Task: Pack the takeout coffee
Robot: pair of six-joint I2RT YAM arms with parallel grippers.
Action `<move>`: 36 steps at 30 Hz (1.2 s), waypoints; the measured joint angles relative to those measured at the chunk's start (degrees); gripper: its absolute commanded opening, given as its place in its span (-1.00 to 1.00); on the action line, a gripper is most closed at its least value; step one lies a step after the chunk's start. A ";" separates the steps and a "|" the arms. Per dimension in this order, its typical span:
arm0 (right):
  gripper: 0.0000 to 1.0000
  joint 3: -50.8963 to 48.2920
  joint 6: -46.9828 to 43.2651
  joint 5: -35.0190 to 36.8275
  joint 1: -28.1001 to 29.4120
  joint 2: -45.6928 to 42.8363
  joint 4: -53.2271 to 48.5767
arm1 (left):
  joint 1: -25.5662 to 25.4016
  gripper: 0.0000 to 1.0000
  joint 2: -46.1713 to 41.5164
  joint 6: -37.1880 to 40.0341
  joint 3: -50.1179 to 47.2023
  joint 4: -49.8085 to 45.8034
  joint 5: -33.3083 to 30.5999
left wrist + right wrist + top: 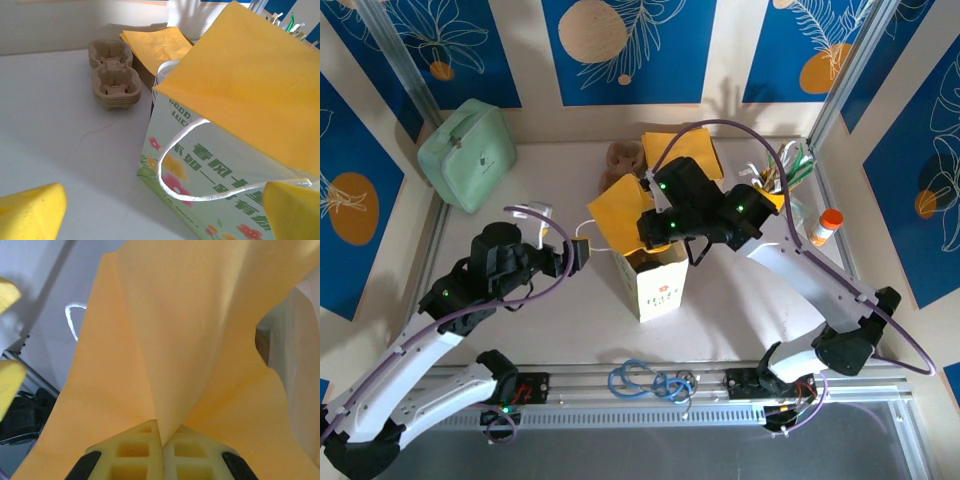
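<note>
Overhead, a paper bag (658,285) is seen upright on the table (550,310); packing is judged unfinished. At the left wrist, the left end effector (165,196) is spread wide and empty beside the bag's handle (160,167); whether the takeout coffee lies inside cannot be told. At the right wrist, the right end effector (161,437) is pinched shut on a loose yellow sheet (200,340).

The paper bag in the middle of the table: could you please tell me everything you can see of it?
The paper bag stands upright on the table with its mouth open. Its outside is pale and printed with flowers and green lettering, and its lining is pale too. A white cord handle loops down one side. The right gripper is shut on a loose sheet of yellow paper above the bag.
</note>
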 measured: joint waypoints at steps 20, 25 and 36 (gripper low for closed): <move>-0.92 -1.70 0.50 1.99 0.66 5.09 -3.91 | 0.00 0.99 0.04 0.02 -0.55 0.04 0.00; -0.91 -1.70 0.48 2.16 0.66 6.99 -5.42 | 0.00 0.99 0.39 0.02 -0.59 0.09 0.00; -0.91 -1.64 0.48 3.28 1.14 9.77 -7.32 | 0.00 0.99 0.68 0.04 -0.63 0.09 0.00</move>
